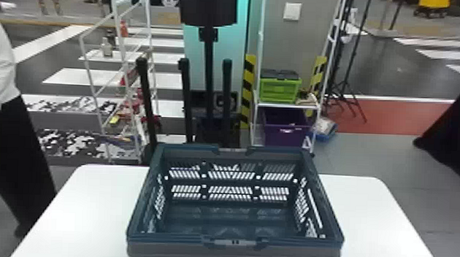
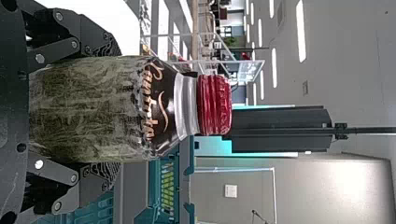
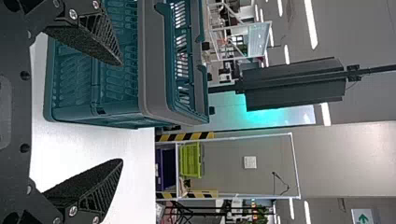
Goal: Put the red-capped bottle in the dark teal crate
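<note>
The dark teal crate stands on the white table in the head view, with no bottle visible inside it. In the left wrist view, my left gripper is shut on the red-capped bottle, one finger on each side of its dark, greenish body. The bottle's red cap points away from the gripper's palm, so it is held upright, and part of the crate shows beside and beyond it. My right gripper is open with nothing between its fingers, and the crate stands ahead of it in the right wrist view.
The white table extends to both sides of the crate. Behind it are a white wire rack, a black post stand and a shelf holding a green crate and a purple bin. A person stands at the far left.
</note>
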### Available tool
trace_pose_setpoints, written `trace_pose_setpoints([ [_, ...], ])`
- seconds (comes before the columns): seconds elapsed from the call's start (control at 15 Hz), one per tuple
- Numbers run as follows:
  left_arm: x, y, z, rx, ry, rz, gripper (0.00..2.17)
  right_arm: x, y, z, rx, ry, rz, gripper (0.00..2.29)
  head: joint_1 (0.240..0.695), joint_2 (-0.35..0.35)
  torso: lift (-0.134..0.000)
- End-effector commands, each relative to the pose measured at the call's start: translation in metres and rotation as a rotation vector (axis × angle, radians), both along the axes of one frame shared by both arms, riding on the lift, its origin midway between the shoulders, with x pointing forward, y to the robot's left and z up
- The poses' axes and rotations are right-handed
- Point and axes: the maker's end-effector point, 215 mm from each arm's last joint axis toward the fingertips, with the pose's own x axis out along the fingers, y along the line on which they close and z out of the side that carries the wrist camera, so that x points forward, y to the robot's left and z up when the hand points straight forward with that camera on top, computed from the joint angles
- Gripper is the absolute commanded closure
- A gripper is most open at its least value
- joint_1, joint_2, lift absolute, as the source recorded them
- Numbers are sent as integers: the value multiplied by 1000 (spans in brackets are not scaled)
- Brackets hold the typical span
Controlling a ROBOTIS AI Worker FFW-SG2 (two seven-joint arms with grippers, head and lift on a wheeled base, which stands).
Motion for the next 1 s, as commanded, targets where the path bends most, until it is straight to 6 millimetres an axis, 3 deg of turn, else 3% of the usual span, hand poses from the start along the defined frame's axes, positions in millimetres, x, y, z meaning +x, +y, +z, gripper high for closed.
trace_pose_setpoints([
  [0.0, 0, 0, 0, 0, -2, -1, 1970, 0, 0, -1, 0, 3, -1, 151, 499, 0, 0],
  [0.6, 0, 1, 3, 1, -5, 0, 1970, 1, 0, 1, 0, -3, -1, 151, 499, 0, 0],
  [0.8, 6, 6, 18, 13, -27, 2, 1970, -1, 0, 1, 3, 0, -1, 151, 499, 0, 0],
  [0.93, 15, 25, 34, 46, -31, 25, 1970, -1, 0, 1, 1, -2, -1, 151, 499, 0, 0],
])
